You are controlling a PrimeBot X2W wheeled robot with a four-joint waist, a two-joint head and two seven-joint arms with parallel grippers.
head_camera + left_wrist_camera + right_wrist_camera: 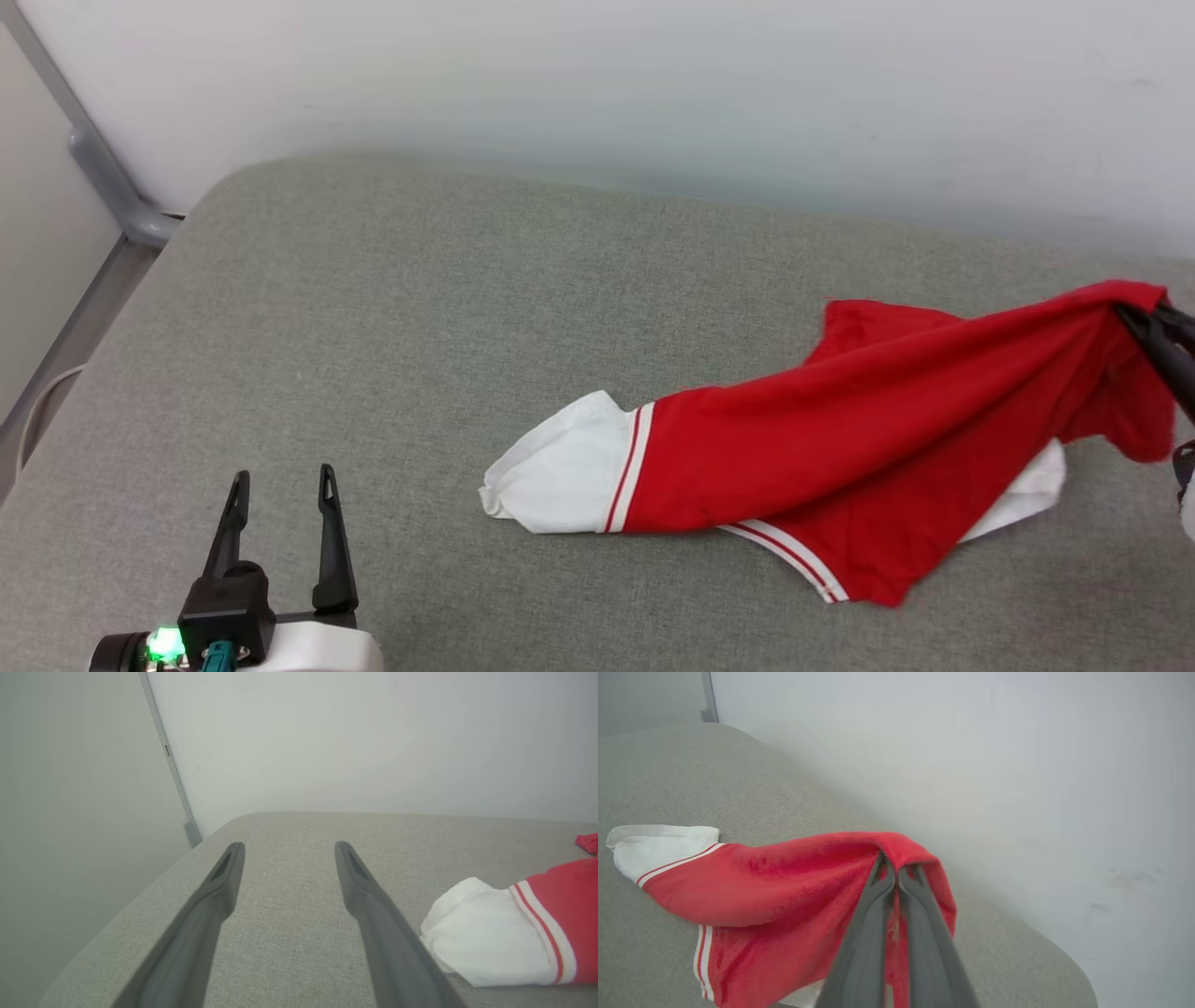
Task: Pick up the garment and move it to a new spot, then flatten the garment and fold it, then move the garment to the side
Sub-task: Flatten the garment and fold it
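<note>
Garment [840,439], red with white striped-trim sleeves, pinched by the right gripper [1141,317]

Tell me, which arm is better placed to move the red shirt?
Right: the right gripper is shut on the garment by its raised edge, while the left gripper hangs open over the cushion, apart from the cloth.

The head camera looked forward and down from well above the grey padded surface [373,327] toward the white wall [653,75]. The wrist cameras sat low and close over it, looking along the left gripper [289,847] and the right gripper [899,868] toward that wall. All three views shared the red jersey [840,439] at its white sleeve.
</note>
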